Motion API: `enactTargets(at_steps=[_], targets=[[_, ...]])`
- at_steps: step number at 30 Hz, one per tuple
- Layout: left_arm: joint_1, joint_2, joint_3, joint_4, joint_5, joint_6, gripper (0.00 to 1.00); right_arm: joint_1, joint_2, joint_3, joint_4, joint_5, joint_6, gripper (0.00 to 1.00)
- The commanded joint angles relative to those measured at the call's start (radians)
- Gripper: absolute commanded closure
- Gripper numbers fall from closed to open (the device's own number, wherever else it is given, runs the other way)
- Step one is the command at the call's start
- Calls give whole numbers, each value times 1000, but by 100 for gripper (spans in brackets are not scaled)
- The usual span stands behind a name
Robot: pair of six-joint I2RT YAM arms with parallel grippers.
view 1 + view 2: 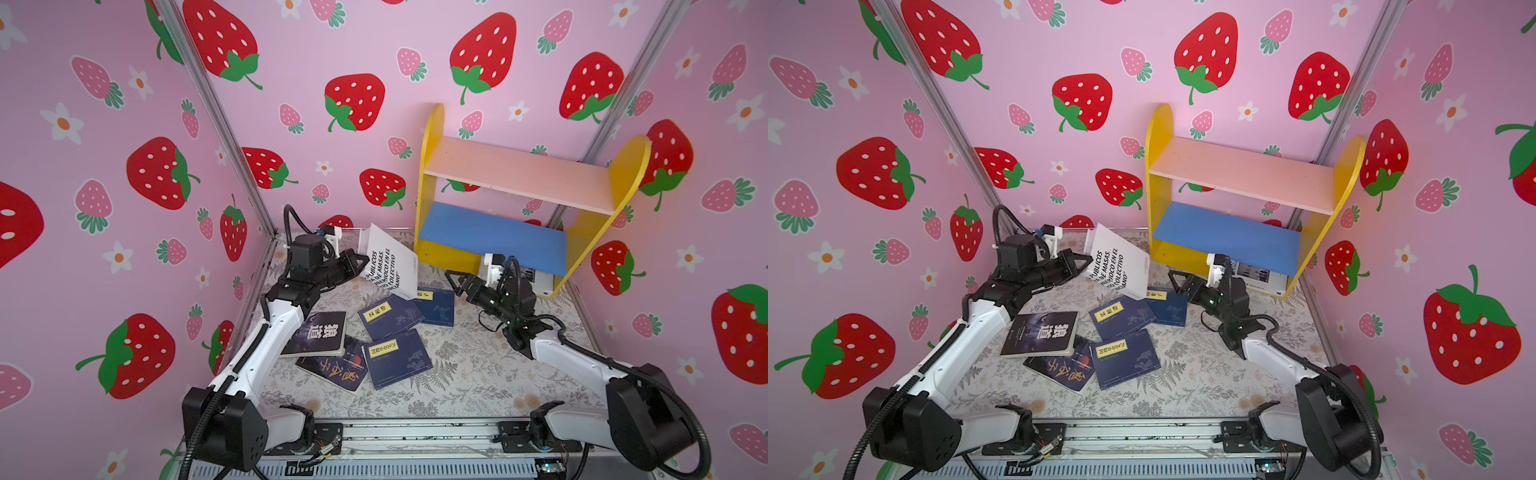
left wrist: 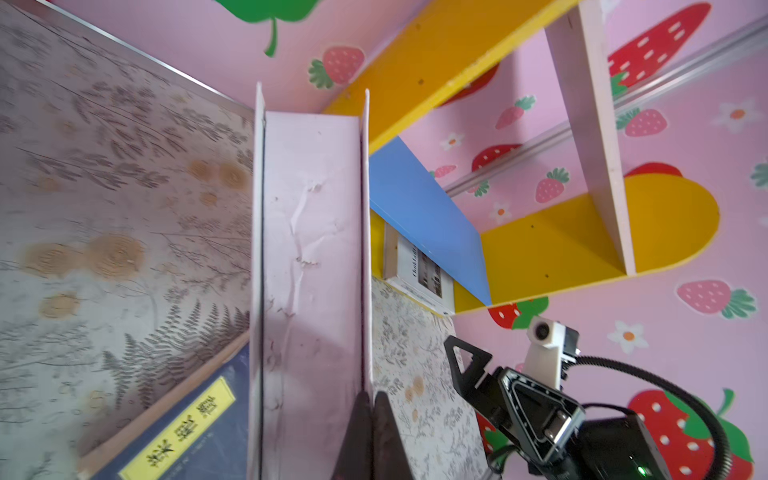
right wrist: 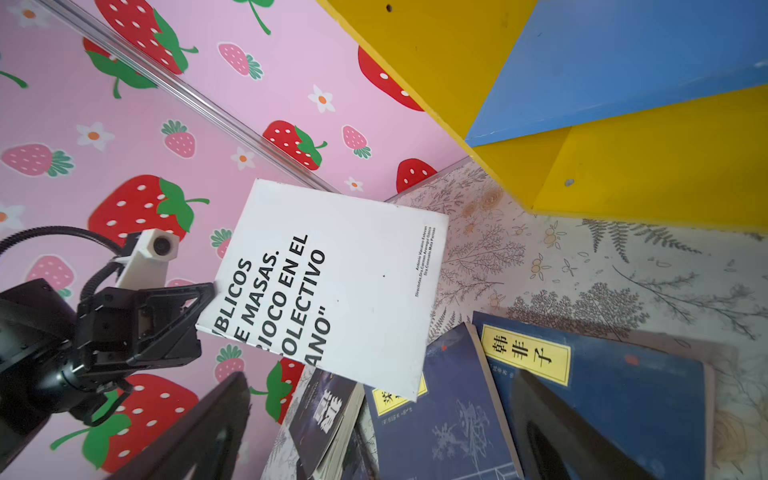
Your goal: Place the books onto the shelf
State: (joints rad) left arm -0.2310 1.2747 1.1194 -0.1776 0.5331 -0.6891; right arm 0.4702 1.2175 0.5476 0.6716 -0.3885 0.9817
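Clamped on just one thin cover, the left gripper [image 1: 365, 261] dangles the probably light, floppy white book [image 1: 390, 266] beyond its tips, so the wide-apart right gripper [image 1: 452, 282] opposite should pinch its whole thickness.

Left arm gripping, right arm free.
My left gripper [image 1: 365, 261] is pinched tight on the edge of the white book [image 1: 392, 266], towards the far side; my right gripper [image 1: 453, 282] hovers well above the table to its right, jaws spread wide, holding nothing, forearm angled in from near right.
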Motion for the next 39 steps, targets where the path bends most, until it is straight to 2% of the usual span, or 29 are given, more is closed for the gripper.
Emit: enactTargets(at_steps=[1,4,8,11,14,20,29,30,33,35,39], targets=[[-83,-11,68,29,21,-47,100,-45,-87,-66,50,-152,63,0],[-148,8,100,38,13,-61,100,-93,-128,-115,37,-228,80,0],[-225,45,92,87,-3,-88,100,-176,-224,-206,-6,-247,111,0],[-275,83,52,146,-28,-120,100,-214,-333,-218,-189,-186,15,0],[-319,136,-6,249,-41,-172,100,-220,-371,-221,-315,-152,-59,0],[-391,296,-27,319,-66,-196,100,-221,-313,-287,-319,-79,-79,0],[-401,395,-105,326,-95,-188,100,-221,-144,-326,-349,35,-149,1],[-402,409,-110,319,-95,-188,96,-221,-136,-329,-347,39,-154,1],[-401,437,-126,317,-97,-176,66,-221,-119,-330,-346,54,-165,2],[-400,451,-128,299,-106,-151,52,-222,-113,-333,-349,69,-170,2],[-392,479,-121,251,-117,-105,43,-222,-96,-332,-355,84,-180,3]])
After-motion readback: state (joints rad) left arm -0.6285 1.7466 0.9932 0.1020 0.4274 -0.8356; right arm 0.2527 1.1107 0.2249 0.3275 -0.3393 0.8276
